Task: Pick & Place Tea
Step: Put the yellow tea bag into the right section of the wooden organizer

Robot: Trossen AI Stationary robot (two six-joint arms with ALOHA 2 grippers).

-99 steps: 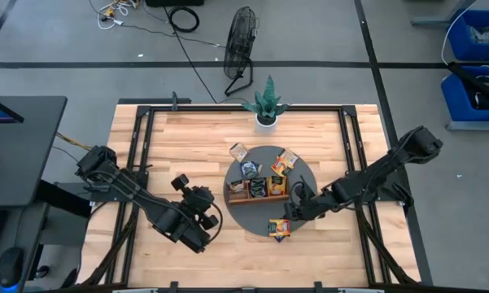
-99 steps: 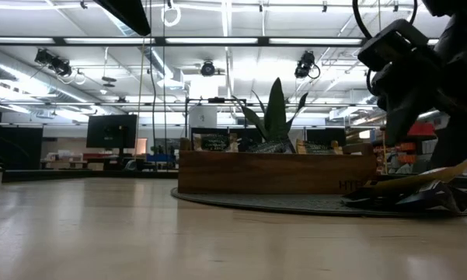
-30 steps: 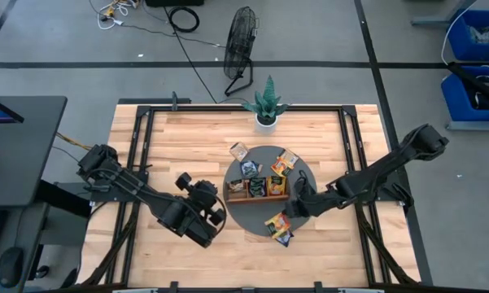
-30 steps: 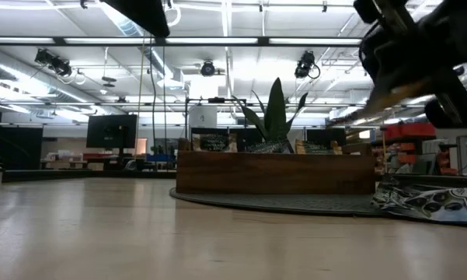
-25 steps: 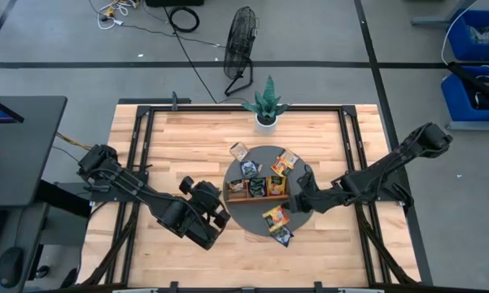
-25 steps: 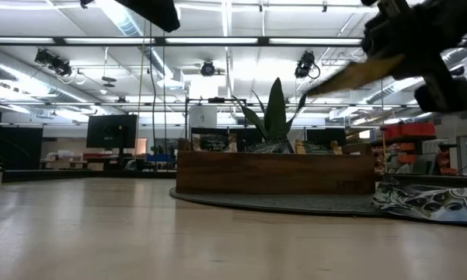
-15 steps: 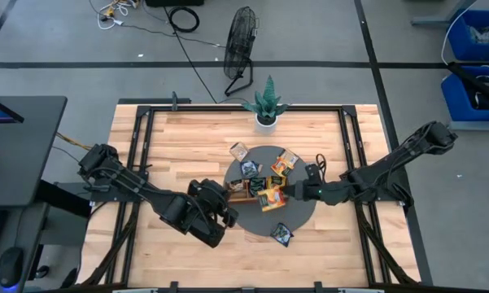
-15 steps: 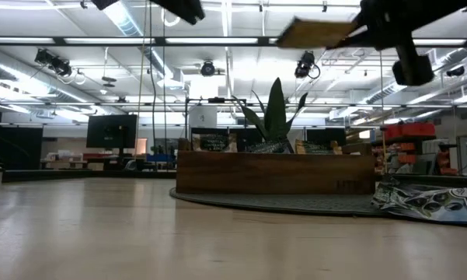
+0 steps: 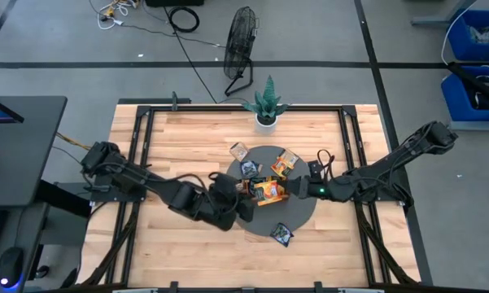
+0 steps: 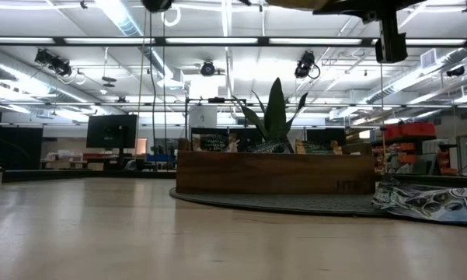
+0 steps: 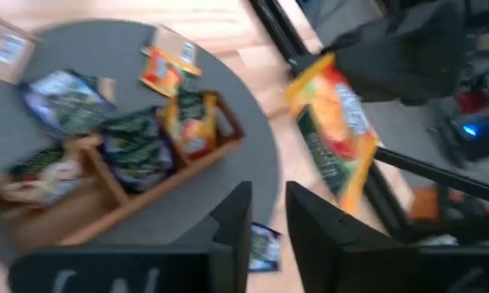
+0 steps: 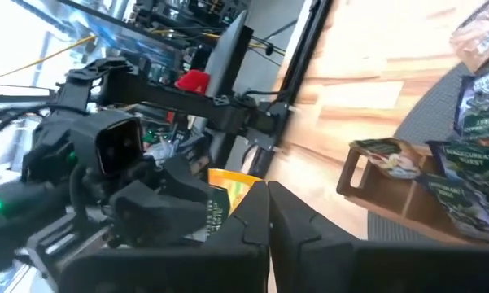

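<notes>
High view: the right gripper [image 9: 286, 190] hangs over the round grey mat [image 9: 303, 213], clenched on an orange sachet [image 9: 268, 191] that sits above the tray [image 9: 246, 196]. The left gripper [image 9: 246, 198] has its nose at the tray's left end, close to that sachet; from here I cannot tell how its jaws stand. It looks like a hand-over or a shared placing into the tray, as the two meet over it. Other sachets lie on the far part of the mat, and a dark one [image 9: 281, 234] lies alone at the mat's near edge. A plant [image 9: 266, 103] stands at the table's far edge.

Low view: the tray [image 10: 276, 172] stands on the mat [image 10: 295, 203], sachets poking up from its compartments. The dark sachet [image 10: 431, 199] lies flat at the right. Only dark parts of the arms and an edge of the orange sachet show at the top, well above the tray.

Left wrist view: the left fingers [image 11: 232, 224] stand slightly parted with nothing between them. The orange sachet [image 11: 335, 130] hangs tilted in the air beyond them, gripped at its upper end by the right arm. The tray [image 11: 122, 183] holds dark and orange sachets.

Right wrist view: the right fingers [image 12: 252, 213] are pressed together on the orange sachet [image 12: 224, 195], the left gripper [image 12: 159, 203] just beyond it. The tray [image 12: 407, 191] lies farther off.
</notes>
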